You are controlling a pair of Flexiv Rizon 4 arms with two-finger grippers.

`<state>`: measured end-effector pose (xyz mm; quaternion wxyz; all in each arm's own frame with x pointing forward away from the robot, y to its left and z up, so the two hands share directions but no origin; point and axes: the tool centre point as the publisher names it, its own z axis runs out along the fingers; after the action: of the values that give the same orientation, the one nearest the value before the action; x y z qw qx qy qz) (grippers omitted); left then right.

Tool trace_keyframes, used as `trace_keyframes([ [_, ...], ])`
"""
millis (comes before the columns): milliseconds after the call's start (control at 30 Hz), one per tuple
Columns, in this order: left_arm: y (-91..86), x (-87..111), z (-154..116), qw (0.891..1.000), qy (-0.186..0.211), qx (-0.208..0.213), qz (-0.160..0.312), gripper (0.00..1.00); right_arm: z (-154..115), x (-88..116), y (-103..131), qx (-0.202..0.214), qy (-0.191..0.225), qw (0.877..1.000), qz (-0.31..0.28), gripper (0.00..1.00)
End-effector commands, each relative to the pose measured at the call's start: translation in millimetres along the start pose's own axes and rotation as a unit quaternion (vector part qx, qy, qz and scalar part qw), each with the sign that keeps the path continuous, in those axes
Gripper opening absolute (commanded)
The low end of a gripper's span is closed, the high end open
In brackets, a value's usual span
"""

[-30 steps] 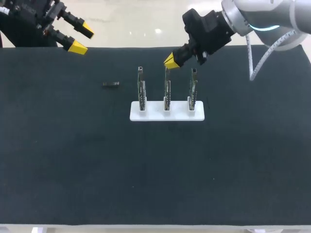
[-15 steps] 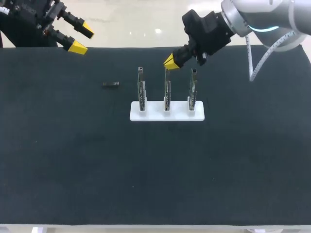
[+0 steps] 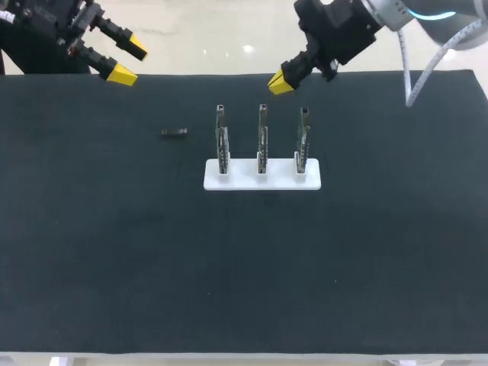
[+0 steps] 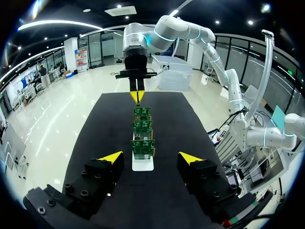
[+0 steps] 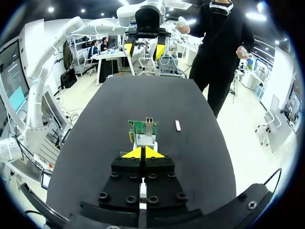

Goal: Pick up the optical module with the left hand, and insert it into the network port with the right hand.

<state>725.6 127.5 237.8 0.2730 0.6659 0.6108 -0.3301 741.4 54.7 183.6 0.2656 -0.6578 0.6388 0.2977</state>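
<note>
The optical module (image 3: 174, 133), a small dark bar, lies flat on the black table left of the stand; the right wrist view shows this module (image 5: 177, 125) beside the boards. A white stand (image 3: 284, 181) holds three upright circuit boards (image 3: 262, 141) with network ports on top. My left gripper (image 3: 130, 61) hangs open over the table's far left corner, well away from the module; its yellow tips (image 4: 110, 157) stand wide apart with the boards (image 4: 143, 143) ahead. My right gripper (image 3: 280, 82) is shut on nothing, above and behind the middle board; its own view shows the gripper (image 5: 142, 152) short of the boards (image 5: 142, 129).
The black mat (image 3: 152, 252) covers the whole table, with the stand near its middle. In the left wrist view my right gripper (image 4: 137, 95) hangs beyond the row of boards. A person stands past the table's far side, not touching it.
My right gripper has lifted up and to the right, away from the top of the middle board. The left arm and the module have not moved.
</note>
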Motion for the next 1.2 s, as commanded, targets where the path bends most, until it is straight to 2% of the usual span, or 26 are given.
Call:
trace_keyframes([
  [33, 0.4, -0.4, 0, 1.000, 0.002, 0.000, -0.001, 1.00, -18, 4, 12, 0.006, 0.005, 1.000, 0.004, 0.00],
  [200, 0.4, -0.4, 0, 1.000, 0.002, 0.000, -0.001, 1.00, -45, 13, 15, -0.002, 0.017, 1.000, 0.004, 0.00],
  [467, 0.4, -0.4, 0, 1.000, 0.002, 0.000, -0.001, 1.00, -87, 41, 17, -0.011, 0.021, 1.000, -0.004, 0.00],
  [700, 0.4, -0.4, 0, 1.000, 0.002, 0.000, -0.001, 1.00, -112, 65, 18, 0.012, 0.028, 0.999, -0.007, 0.00],
  [933, 0.4, -0.4, 0, 1.000, 0.002, 0.000, -0.001, 1.00, -128, 73, 17, 0.026, 0.026, 0.999, -0.007, 0.00],
  [967, 0.4, -0.4, 0, 1.000, 0.002, 0.000, -0.001, 1.00, -130, 72, 16, 0.027, 0.017, 0.999, -0.005, 0.64],
  [1000, 0.4, -0.4, 0, 1.000, 0.002, 0.000, -0.001, 1.00, -130, 72, 16, 0.027, 0.017, 0.999, -0.005, 1.00],
  [1200, 0.4, -0.4, 0, 1.000, 0.002, 0.000, -0.001, 1.00, -130, 72, 16, 0.027, 0.017, 0.999, -0.005, 1.00],
])
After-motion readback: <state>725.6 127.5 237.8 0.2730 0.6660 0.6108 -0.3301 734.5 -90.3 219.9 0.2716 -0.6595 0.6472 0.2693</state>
